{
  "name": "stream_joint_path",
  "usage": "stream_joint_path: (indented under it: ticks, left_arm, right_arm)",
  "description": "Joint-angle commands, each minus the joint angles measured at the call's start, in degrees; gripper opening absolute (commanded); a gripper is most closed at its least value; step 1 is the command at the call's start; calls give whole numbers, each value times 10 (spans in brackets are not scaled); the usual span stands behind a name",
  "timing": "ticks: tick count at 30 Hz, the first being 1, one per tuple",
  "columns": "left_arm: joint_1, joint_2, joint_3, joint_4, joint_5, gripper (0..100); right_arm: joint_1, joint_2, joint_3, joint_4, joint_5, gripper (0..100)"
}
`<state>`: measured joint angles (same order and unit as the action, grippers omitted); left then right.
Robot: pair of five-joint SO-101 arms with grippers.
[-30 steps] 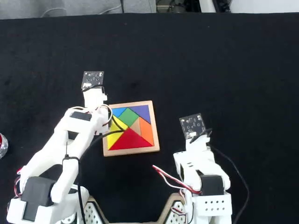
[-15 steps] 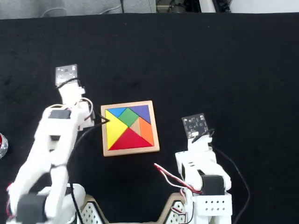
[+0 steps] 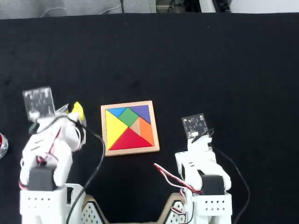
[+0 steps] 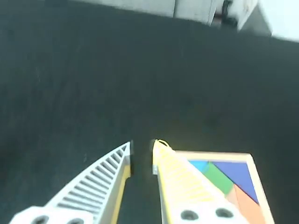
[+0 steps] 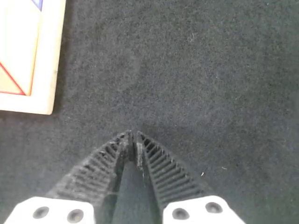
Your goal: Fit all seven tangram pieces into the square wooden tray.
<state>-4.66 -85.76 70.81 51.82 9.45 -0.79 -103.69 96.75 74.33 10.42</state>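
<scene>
The square wooden tray lies mid-table and holds coloured tangram pieces packed flush: a yellow triangle, a red triangle, blue, green, purple, orange and tan pieces. My left gripper hovers left of the tray, apart from it, its white and yellow fingers a narrow gap apart with nothing between them. The yellow finger shows in the high view. The tray's rim lies just beyond that finger. My right gripper is shut and empty over bare cloth, right of the tray's corner.
Black cloth covers the table. A small red and silver object sits at the left edge. The right arm is folded near its base, right of the tray. Cables and equipment lie beyond the far edge.
The left arm has drawn back from the tray's left edge, swinging left and toward its base. The right arm has stayed put, and the pieces have not shifted.
</scene>
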Motion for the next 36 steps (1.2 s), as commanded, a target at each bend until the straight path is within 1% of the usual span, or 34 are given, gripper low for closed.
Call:
stream_joint_path:
  ticks: [1, 4, 5, 9, 10, 13, 15, 19, 24, 29, 32, 36]
  left_arm:
    - [-9, -106, 102, -73, -2, 95]
    - [-9, -191, 182, -124, -2, 95]
    - [-9, -200, 196, -141, -3, 95]
    - [-15, -164, 221, -214, -8, 95]
    - [-24, -163, 230, -231, -23, 95]
    - [-58, -163, 267, -301, -99, 95]
    - [-72, -153, 267, -308, -127, 95]
    - [-61, -140, 268, -267, -131, 95]
    - [-20, -107, 269, -160, -131, 95]
    - [-13, -79, 270, -45, -130, 91]
    - [-18, -90, 262, 12, -130, 91]
    - [-12, -138, 266, 83, -131, 90]
  right_arm:
    - [8, -47, -2, 4, 7, 11]
    - [9, -47, -2, 4, 7, 11]
    - [9, -47, -2, 4, 7, 11]
    - [9, -47, -2, 4, 7, 11]
    - [9, -47, -2, 4, 7, 11]
    - [9, -47, -2, 4, 7, 11]
    - [9, -47, -2, 4, 7, 11]
    - [9, -47, -2, 4, 7, 11]
    - [9, -47, -2, 4, 7, 11]
    - [9, -47, -2, 4, 7, 11]
    - [9, -47, -2, 4, 7, 11]
    - [9, -47, -2, 4, 7, 11]
